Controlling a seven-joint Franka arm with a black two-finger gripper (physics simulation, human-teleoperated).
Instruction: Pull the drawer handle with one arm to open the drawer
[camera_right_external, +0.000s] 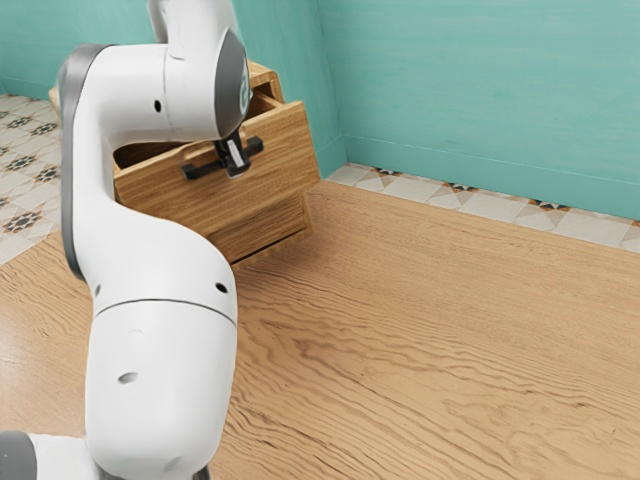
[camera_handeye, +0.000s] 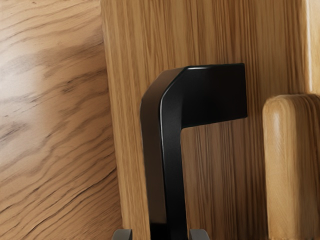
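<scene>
1. The gripper (camera_right_external: 233, 158) pinches the black drawer handle (camera_right_external: 200, 168) near the middle of the bar, one finger on each side.
2. The top drawer (camera_right_external: 285, 150) already juts out of the wooden cabinet (camera_right_external: 262, 225), which stands at the worktop's (camera_right_external: 450, 330) far edge, by the teal wall.
3. Step in hand, as I judge it: mid-pull.
4. The next move calls for a straight draw away from the cabinet, with the grip kept firm.

No writing, label, brand, number or sign can be read in either view. The drawer (camera_right_external: 285, 140) and its handle (camera_right_external: 203, 168) are seen unmarked.
</scene>
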